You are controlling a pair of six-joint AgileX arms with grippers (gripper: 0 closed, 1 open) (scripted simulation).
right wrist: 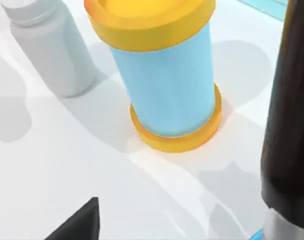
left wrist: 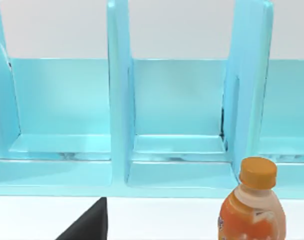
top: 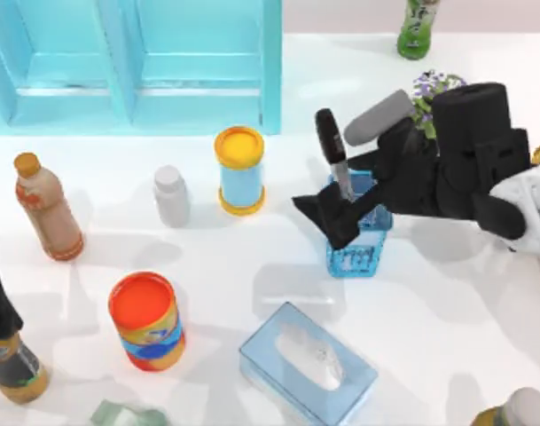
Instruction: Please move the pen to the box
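Pen (top: 333,151) stands upright, cap up, its silver barrel dipping into the small blue box (top: 358,248) right of the bench's middle, the right claw (top: 345,209) open beside it. Release is done, and the barrel sits inside the box walls. The claw hides the tip and box floor. Left arm idles at the bench's left edge.

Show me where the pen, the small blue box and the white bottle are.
pen (top: 330,139), top view, black cap.
small blue box (top: 356,258), top view, front wall.
white bottle (top: 172,200), top view, body.
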